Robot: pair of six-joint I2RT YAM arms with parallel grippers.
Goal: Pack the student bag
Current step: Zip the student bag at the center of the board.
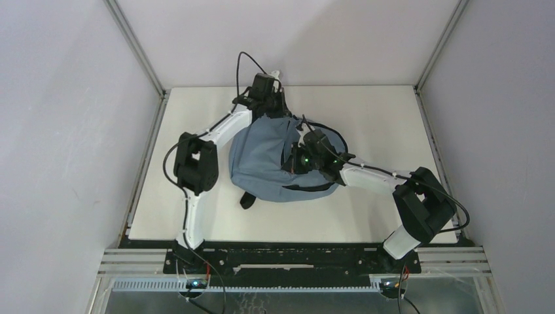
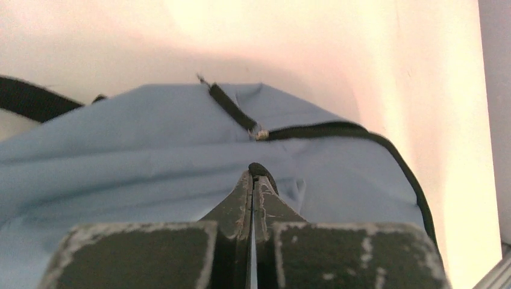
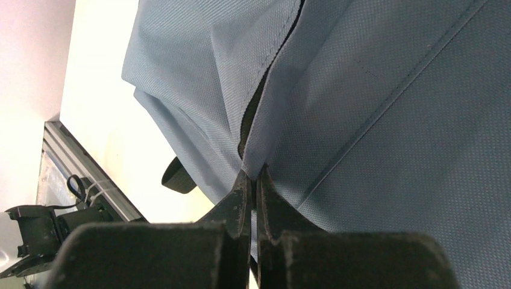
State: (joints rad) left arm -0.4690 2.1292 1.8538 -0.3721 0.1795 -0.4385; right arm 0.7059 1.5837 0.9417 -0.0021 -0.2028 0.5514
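Observation:
The grey-blue student bag lies in the middle of the table, with its black zipper running along the top edge. My left gripper is at the bag's far end. In the left wrist view this gripper is shut on a small black tab that sticks out at its fingertips, just below the zipper's metal slider. My right gripper is over the bag's right side. In the right wrist view that gripper is shut on a fold of the bag's fabric beside a dark seam opening.
A black strap end pokes out at the bag's near left and also shows in the right wrist view. White walls and metal frame posts close in the table. The metal rail runs along the near edge.

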